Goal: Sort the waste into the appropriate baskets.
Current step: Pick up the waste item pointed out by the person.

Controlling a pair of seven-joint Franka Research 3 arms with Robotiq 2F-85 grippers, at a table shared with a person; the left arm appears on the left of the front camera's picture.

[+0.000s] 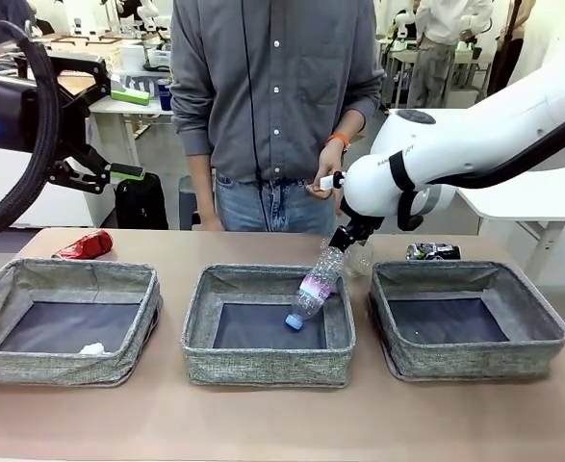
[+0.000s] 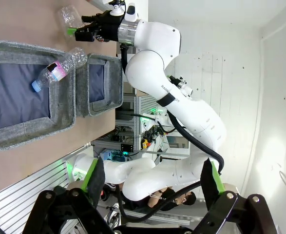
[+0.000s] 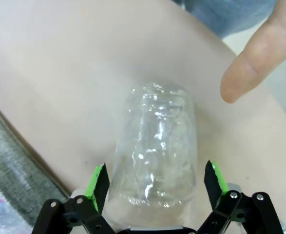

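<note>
The clear plastic bottle (image 1: 313, 289) leans cap-down over the back rim of the middle basket (image 1: 268, 366), also seen as the bottle (image 2: 57, 70) in that basket (image 2: 16, 131). Just behind it, the clear plastic cup (image 1: 360, 256) lies on the table. My right gripper (image 3: 156, 183) is open with a finger on either side of the cup (image 3: 155, 151). It also shows as the right gripper (image 1: 345, 238) in the front view. The left basket (image 1: 61, 366) holds a small white paper ball (image 1: 91, 348). My left gripper (image 1: 116, 133) hangs open and empty high at the left, also seen as the left gripper (image 2: 152, 178).
A red can (image 1: 83, 246) lies behind the left basket and a dark can (image 1: 433, 251) behind the right basket (image 1: 465, 361), which holds nothing. A person stands at the far edge, one hand (image 1: 325, 179) above the cup, a fingertip (image 3: 250, 68) close by it.
</note>
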